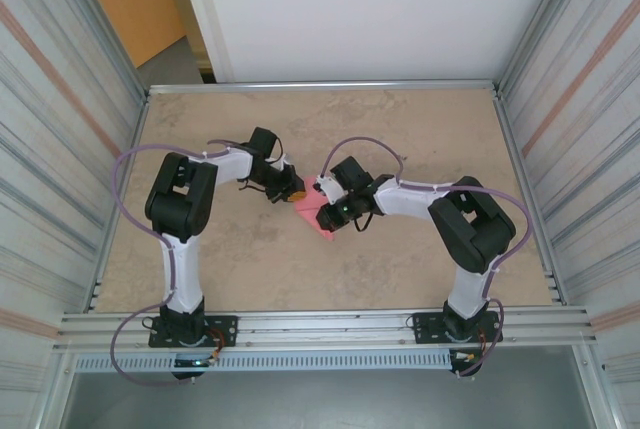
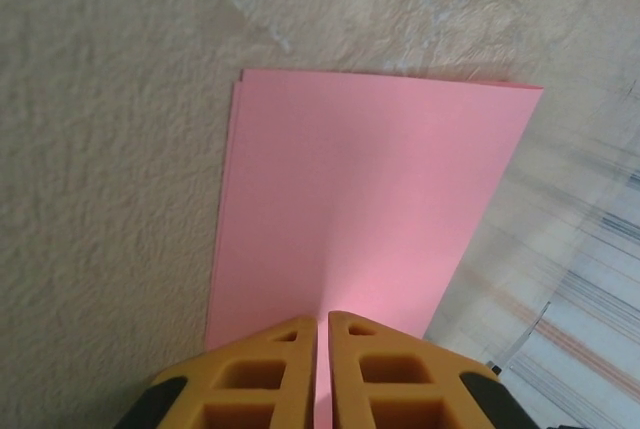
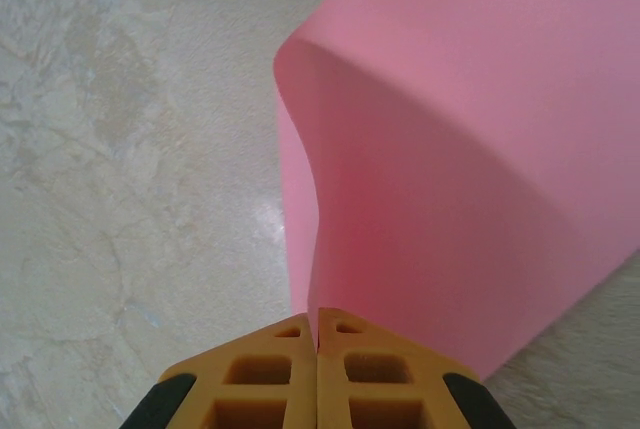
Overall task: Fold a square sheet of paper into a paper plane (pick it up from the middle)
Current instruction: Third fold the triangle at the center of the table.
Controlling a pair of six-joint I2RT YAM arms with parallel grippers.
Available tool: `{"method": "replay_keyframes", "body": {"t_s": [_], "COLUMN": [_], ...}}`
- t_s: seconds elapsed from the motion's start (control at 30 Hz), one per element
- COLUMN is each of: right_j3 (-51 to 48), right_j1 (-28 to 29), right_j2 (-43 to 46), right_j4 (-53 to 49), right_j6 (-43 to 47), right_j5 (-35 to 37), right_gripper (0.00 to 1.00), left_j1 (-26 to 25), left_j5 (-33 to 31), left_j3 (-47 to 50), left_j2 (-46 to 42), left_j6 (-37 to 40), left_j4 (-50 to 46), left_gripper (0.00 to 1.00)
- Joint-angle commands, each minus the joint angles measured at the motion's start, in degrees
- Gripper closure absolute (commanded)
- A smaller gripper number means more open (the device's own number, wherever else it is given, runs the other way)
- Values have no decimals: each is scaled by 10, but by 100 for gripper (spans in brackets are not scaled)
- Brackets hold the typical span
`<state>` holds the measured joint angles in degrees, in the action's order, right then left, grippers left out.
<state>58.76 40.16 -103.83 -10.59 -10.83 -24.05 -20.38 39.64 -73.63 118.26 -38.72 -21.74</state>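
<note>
One smooth pink sheet [image 2: 370, 199] (doubled, bowed) over mottled table [image 2: 100, 149].

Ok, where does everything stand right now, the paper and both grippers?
square sheet of paper: folded over into two layers, bowed into a curve in the right wrist view, no plane shape yet.
left gripper: closing on one edge of the paper.
right gripper: shut on the edge of the paper where it curves.
</note>
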Motion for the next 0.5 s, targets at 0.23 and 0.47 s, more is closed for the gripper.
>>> {"method": "replay_keyframes", "body": {"t_s": [0.23, 0.47], "right_j3": [29, 36], "right_j1": [-6, -5], "right_j2": [-19, -30], "right_j4": [-20, -30], "right_j6": [-21, -26], "right_j5": [31, 27], "right_gripper": [92, 92], "left_j1": [-5, -7], "left_j5": [-12, -11], "left_j3": [-19, -20], "left_j2": [34, 34], "left_j6": [29, 29], "left_j4": [-40, -40], "left_gripper": [90, 90]}}
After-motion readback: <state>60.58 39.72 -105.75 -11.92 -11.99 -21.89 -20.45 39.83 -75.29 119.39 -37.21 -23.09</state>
